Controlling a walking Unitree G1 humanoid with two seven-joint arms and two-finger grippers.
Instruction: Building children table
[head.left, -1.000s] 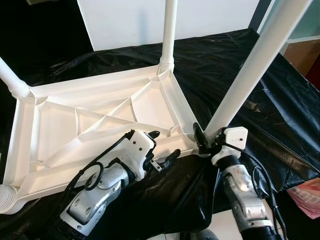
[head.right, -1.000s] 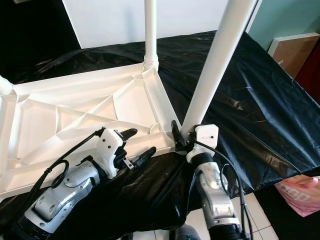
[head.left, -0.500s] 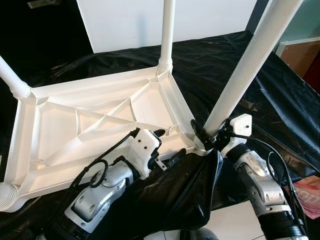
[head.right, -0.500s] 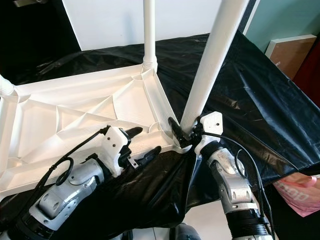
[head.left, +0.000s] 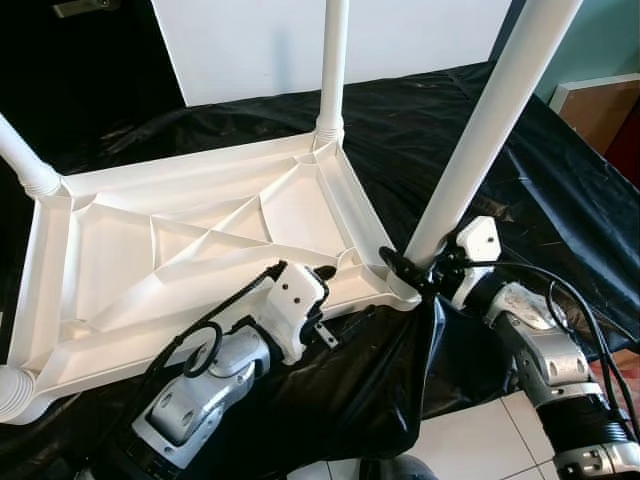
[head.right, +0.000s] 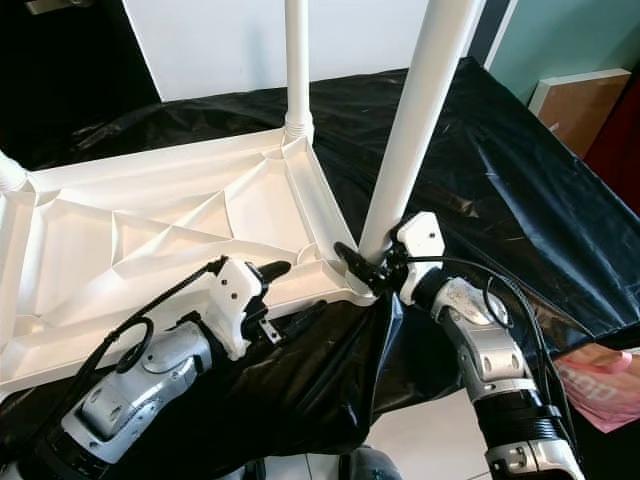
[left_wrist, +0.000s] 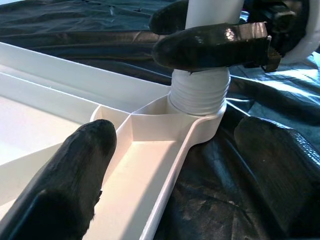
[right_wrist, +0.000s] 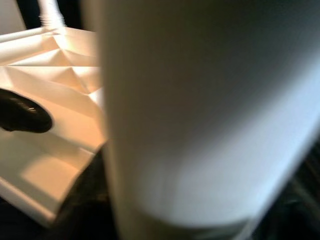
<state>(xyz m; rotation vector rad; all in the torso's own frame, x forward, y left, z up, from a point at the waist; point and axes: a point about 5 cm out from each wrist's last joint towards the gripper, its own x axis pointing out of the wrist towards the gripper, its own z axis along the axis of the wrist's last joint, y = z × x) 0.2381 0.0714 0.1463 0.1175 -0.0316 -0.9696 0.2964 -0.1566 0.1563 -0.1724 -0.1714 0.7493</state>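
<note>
Tabletop, white ribbed plastic (head.left: 190, 240), lies upside down on the black plastic sheet (head.left: 470, 130) that covers the work surface, its hollow underside holding nothing but its own moulded ribs. White tubular legs stand up from the corners: one at twelve o'clock (head.left: 332, 70), one at nine (head.left: 25, 160), a stub at seven (head.left: 12, 392). The long white tubular leg at the near right corner (head.left: 490, 120) leans toward one o'clock, its threaded foot sitting in the corner socket (left_wrist: 197, 100). Right gripper (head.left: 415, 275) is clamped on that leg just above the socket, black fingers (left_wrist: 210, 45) wrapped around the tube. Left gripper (head.right: 285, 295) sits at the near rim of the tabletop, jaws spread wide, one finger (left_wrist: 75, 170) over the rim channel and the other (left_wrist: 280, 170) above the sheet outside it, the socket straight ahead between them at three o'clock from the wrist.
</note>
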